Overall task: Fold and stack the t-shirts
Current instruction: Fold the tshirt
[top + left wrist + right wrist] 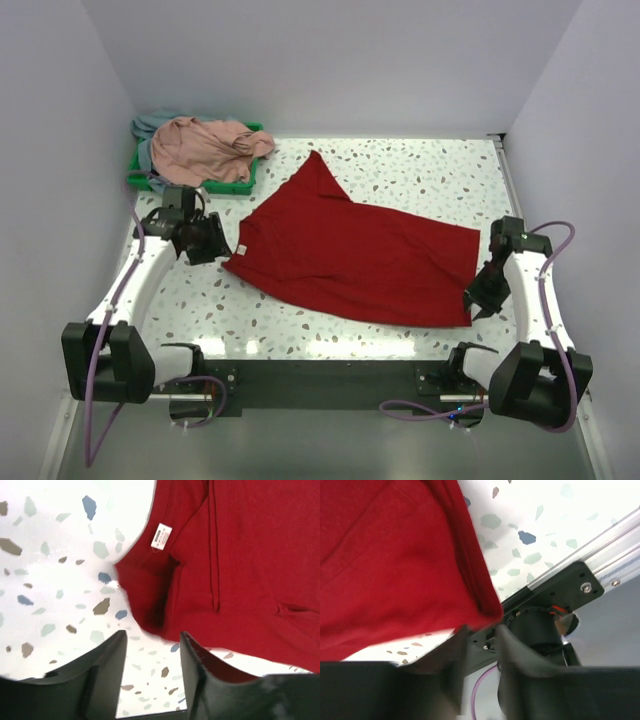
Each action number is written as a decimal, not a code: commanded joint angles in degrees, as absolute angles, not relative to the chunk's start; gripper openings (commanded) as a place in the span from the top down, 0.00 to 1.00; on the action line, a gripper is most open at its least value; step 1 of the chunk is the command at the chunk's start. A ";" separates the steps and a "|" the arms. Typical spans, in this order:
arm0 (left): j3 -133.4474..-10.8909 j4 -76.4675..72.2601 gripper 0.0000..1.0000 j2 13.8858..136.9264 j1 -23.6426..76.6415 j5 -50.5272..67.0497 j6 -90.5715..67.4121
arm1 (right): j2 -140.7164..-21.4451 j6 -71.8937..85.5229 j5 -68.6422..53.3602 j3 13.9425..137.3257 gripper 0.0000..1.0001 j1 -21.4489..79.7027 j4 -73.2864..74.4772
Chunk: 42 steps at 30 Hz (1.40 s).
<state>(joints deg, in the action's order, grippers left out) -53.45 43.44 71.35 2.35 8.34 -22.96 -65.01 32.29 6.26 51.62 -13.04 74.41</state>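
Observation:
The bright red t-shirt (350, 255) lies spread across the middle of the table, one part folded up toward the back. In the left wrist view its collar end with a white label (161, 535) lies just beyond my left gripper (152, 637), which is open and empty over bare table. That gripper (215, 243) sits at the shirt's left edge. My right gripper (482, 300) is at the shirt's near right corner. In the right wrist view it (482, 632) is open, and the red corner (487, 611) is just at its tips. The dusty pink shirt (205, 148) lies crumpled over a grey-blue one (150, 125).
The green tray (245, 186) under the pink and grey-blue shirts stands at the back left corner. White walls close in the table on the left, back and right. A metal rail (600, 555) and the right arm's base (540, 630) lie just past the shirt's near right corner.

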 commanded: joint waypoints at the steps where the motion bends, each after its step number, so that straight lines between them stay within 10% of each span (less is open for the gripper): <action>1: -53.00 47.19 0.44 67.68 1.76 6.68 -23.03 | -63.02 31.64 4.75 51.85 0.61 -13.01 77.60; 7: -54.32 47.38 0.41 66.00 2.28 7.56 -21.89 | -61.88 29.71 2.64 55.28 0.35 -13.09 77.96; 42: -54.32 26.90 0.57 93.43 25.84 8.87 -27.42 | -61.26 29.27 -7.56 45.88 0.39 -12.22 63.02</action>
